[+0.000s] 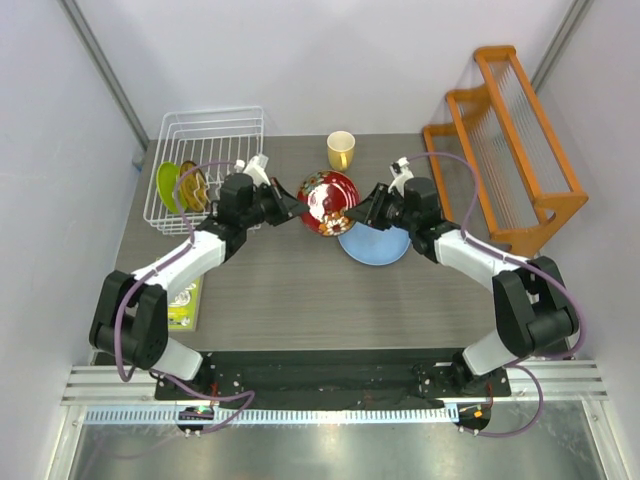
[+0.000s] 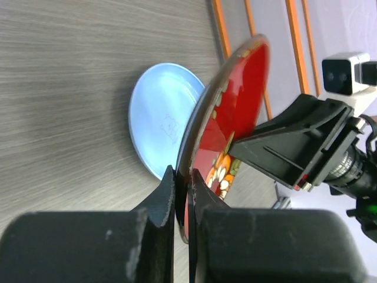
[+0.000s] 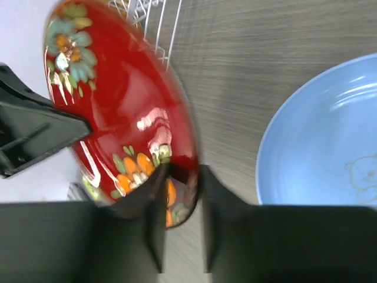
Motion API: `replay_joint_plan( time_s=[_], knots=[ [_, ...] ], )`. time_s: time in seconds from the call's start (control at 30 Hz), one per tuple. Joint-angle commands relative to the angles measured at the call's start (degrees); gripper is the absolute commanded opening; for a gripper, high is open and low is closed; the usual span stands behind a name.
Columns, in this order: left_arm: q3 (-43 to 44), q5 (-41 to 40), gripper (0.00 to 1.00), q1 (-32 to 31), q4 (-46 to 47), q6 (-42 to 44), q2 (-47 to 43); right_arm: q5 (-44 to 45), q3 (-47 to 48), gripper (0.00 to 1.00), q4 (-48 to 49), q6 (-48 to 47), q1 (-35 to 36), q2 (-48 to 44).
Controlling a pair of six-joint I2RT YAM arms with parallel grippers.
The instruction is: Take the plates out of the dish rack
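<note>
The red floral plate (image 1: 328,200) is held on edge above the table between both arms. My left gripper (image 1: 297,205) is shut on its rim, also shown in the left wrist view (image 2: 182,177). My right gripper (image 1: 355,215) is open, its jaws straddling the opposite rim (image 3: 181,174) with a gap on one side. The light blue plate (image 1: 378,245) lies flat on the table below my right gripper. The lime green plate (image 1: 167,186) and the yellow patterned plate (image 1: 193,186) stand in the white wire dish rack (image 1: 205,130).
A yellow cup (image 1: 341,150) stands at the back, behind the red plate. An orange wooden slatted rack (image 1: 520,140) stands at the back right. A green flat item (image 1: 185,305) lies at the table's left edge.
</note>
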Motion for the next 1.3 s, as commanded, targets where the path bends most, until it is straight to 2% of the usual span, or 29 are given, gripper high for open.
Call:
replay_joint_plan(
  time_s=[0.0,0.03,0.1,0.13,0.23,0.4,0.6,0.83,1.07,1.27],
  knots=[
    [-0.09,3.43,0.0,-0.44,9.05,-2.9,-1.03,0.71,-0.21,0.02,2.52,-0.33,0.37,-0.75],
    [-0.18,2.38,0.03,-0.53,8.7,-2.38,-1.04,1.85,-0.21,0.01,1.55,-0.77,0.28,-1.37],
    [-0.27,1.14,0.2,-0.44,7.12,-1.41,-1.56,5.79,0.66,0.01,-2.82,-3.05,0.28,-3.04],
    [-0.19,-0.08,0.38,-0.44,6.42,-0.97,-1.74,7.21,1.02,0.01,-4.59,-4.27,0.28,-3.65],
    [0.6,-3.34,0.69,-0.44,0.73,2.45,-2.44,13.19,1.37,0.01,-9.61,-6.83,-0.07,-6.47],
    [2.72,-16.5,0.88,-0.35,-9.57,11.22,-5.07,18.03,0.41,0.01,-14.88,-8.41,-3.32,-10.42],
    [0.87,-32.58,0.93,-0.44,-15.12,18.1,-13.42,16.28,-1.79,0.01,-17.88,-9.65,-10.0,-10.95],
    [-3.25,-44.46,0.99,-0.44,-15.65,23.02,-22.39,12.42,-3.02,0.01,-15.87,-9.12,-12.2,-7.62],
    [-4.75,-49.4,1.0,-0.35,-16.26,25.22,-25.29,4.42,-4.87,0.01,-6.82,-4.9,-12.73,-2.35],
    [-4.58,-49.75,1.0,-0.44,-16.79,25.4,-24.33,0.46,-3.99,0.02,-5.57,-3.67,-12.73,2.49]
  ],
)
